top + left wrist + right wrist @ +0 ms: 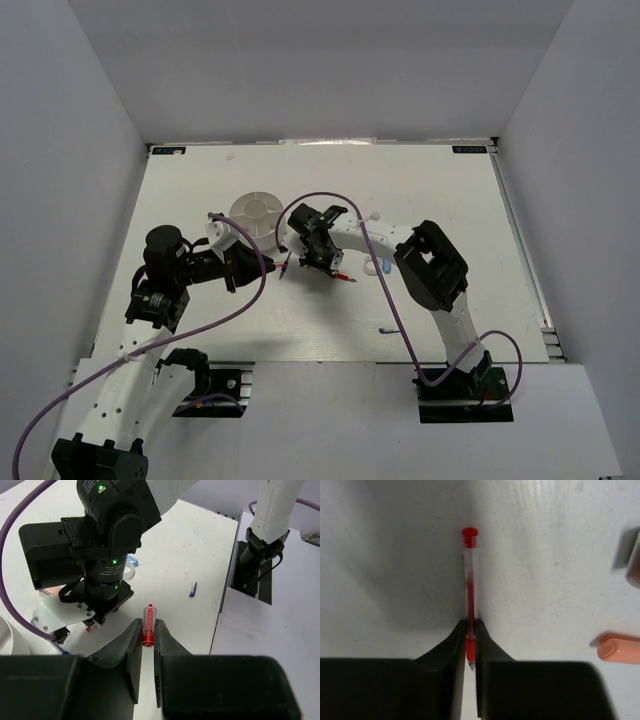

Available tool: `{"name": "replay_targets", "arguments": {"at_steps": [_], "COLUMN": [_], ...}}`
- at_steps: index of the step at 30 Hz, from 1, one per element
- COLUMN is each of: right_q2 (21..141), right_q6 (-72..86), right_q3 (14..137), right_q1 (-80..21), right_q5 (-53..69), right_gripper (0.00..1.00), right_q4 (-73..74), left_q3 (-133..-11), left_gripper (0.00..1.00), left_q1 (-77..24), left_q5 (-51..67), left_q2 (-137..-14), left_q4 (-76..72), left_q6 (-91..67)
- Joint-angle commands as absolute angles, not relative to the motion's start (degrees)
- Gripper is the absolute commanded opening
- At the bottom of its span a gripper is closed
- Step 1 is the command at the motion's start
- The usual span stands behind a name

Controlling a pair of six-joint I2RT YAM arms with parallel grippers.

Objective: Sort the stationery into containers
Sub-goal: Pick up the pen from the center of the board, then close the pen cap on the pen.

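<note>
The right hand [470, 627] was clenched on the thin red pen [469, 580] beside its writing tip. The barrel lay on the worktop [395, 555] to the near right of the tub [234, 205], probably ready for lifting across. The left hand [147, 625] pinched a tiny red cap [148, 616] just on the near side of the tub. The cap was held well above the worktop. The tub's near compartments were hidden, and the orange-white stick [615, 649] was cut off.

The orange-white stick [619, 649] (blurred) runs off the right edge; the white tub [262, 207] is partly covered.
</note>
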State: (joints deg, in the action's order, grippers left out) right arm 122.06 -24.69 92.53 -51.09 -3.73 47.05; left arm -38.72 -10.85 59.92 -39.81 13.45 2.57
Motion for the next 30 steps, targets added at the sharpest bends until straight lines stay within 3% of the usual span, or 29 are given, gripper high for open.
{"name": "replay_targets", "arguments": {"at_steps": [1, 7, 12, 18, 22, 26, 30], "right_q2": [125.51, 115.69, 100.56, 95.37, 91.85, 88.34, 87.45], "right_q6": [-25.93, -20.4, -8.47, 18.95, 30.91, 43.73, 47.63], "right_q3": [91.93, 99.49, 96.5, 102.66, 100.64, 90.92, 88.77], "right_q1": [-51.24, -49.92, -41.23, -31.05, -27.86, -25.93, -25.58], "right_q5": [-4.66, 10.79, 29.93, 32.62, 33.57, 36.99, 38.93], "right_gripper": [0.03, 0.0, 0.0, 0.0, 0.0, 0.0, 0.0], "right_q4": [49.92, 53.71, 40.11, 25.25, 11.02, -2.16, -9.13], "left_q3": [-39.46, -41.66, -40.96, -40.87, -43.41, -45.26, -48.42], "left_gripper": [0.0, 0.0, 0.0, 0.0, 0.0, 0.0, 0.0], "left_q1": [-11.07, -11.07, -11.07, -9.94, -9.93, -9.32, -7.65], "left_q5": [61.87, 62.4, 59.51, 56.25, 48.99, 42.73, 38.24], "left_q2": [-39.46, -38.24, -38.84, -41.31, -43.33, -46.57, -48.95], "left_q4": [13.1, 14.07, 3.72, -9.74, -10.2, -9.32, -7.74], "left_q6": [4.21, 3.44, -8.42, -30.12, -37.33, -47.18, -58.85]}}
